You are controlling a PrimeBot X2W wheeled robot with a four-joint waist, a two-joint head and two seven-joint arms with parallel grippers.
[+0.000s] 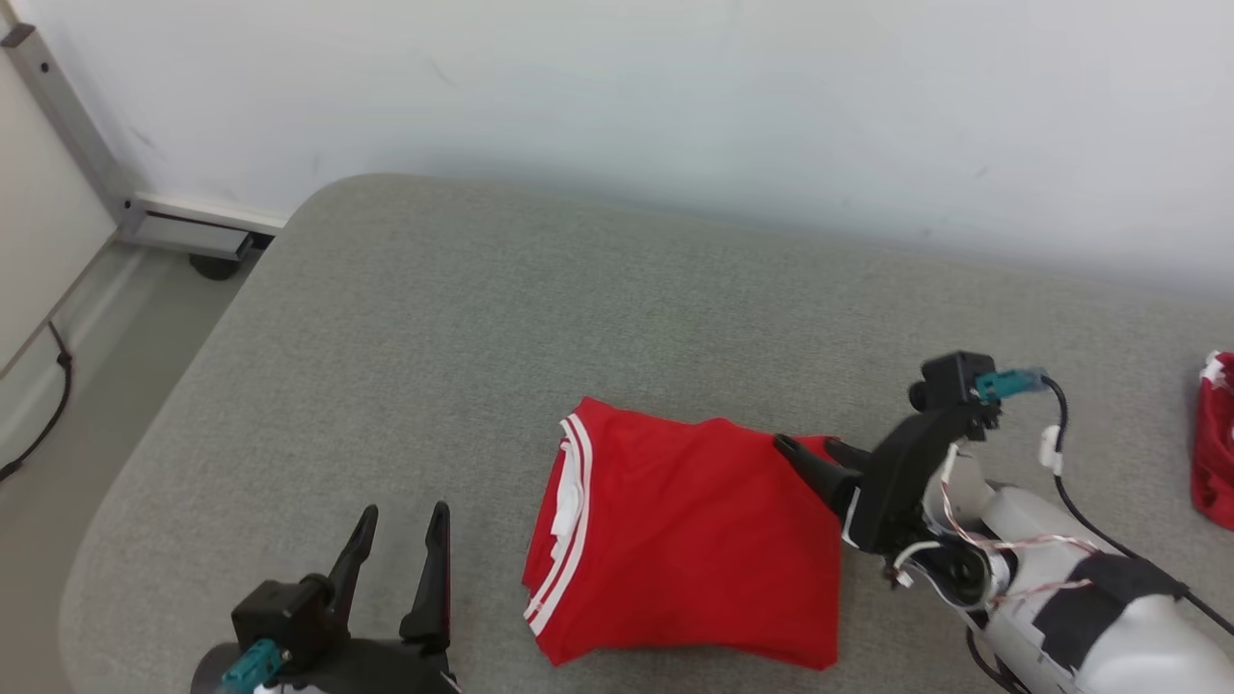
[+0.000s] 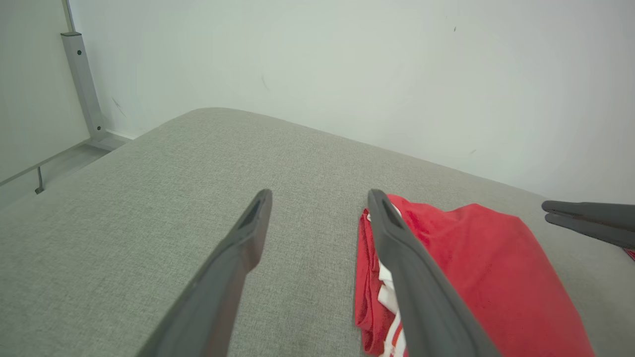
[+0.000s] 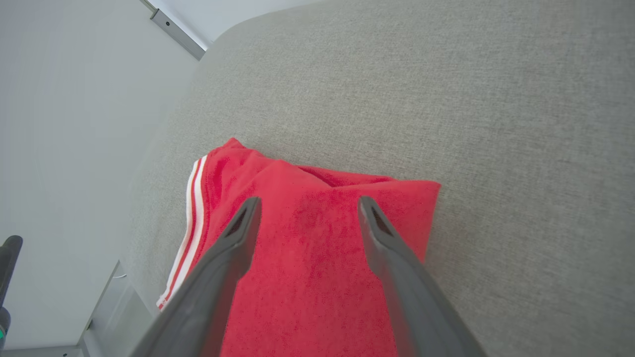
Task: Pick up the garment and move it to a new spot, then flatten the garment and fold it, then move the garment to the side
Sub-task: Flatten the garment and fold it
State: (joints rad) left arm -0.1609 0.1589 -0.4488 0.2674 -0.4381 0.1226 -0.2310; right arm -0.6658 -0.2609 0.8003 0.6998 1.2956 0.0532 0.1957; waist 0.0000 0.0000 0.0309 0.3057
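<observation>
The shirt (image 1: pixel 694 540) is lying folded on the grey cloth-covered table (image 1: pixel 482 318), near the robot's edge and between the two claws. It is bright red, folded into a nearly square packet, with two white stripes running along one edge and a bit of white lining peeking out between the layers there.

The head view is taking in the whole packet, and at its right border another red cloth (image 1: pixel 1217 443) is lying well apart. The left wrist view (image 2: pixel 496 267) is looking into the stacked layers at the striped edge. The right wrist view (image 3: pixel 322 198) is showing the opposite side: smooth red cloth with a shallow fold open at the far edge.

The striped edge is facing the robot's left, running from near to far with a slight slant; no clear long side is showing.

The right claw (image 1: pixel 805 445) is hanging at the packet's far right corner, fingers spread over the cloth (image 3: pixel 308 203), pinching nothing. The left claw (image 1: pixel 405 511) is resting just beside the striped edge, fingers wide apart (image 2: pixel 320 196) and holding nothing.
</observation>
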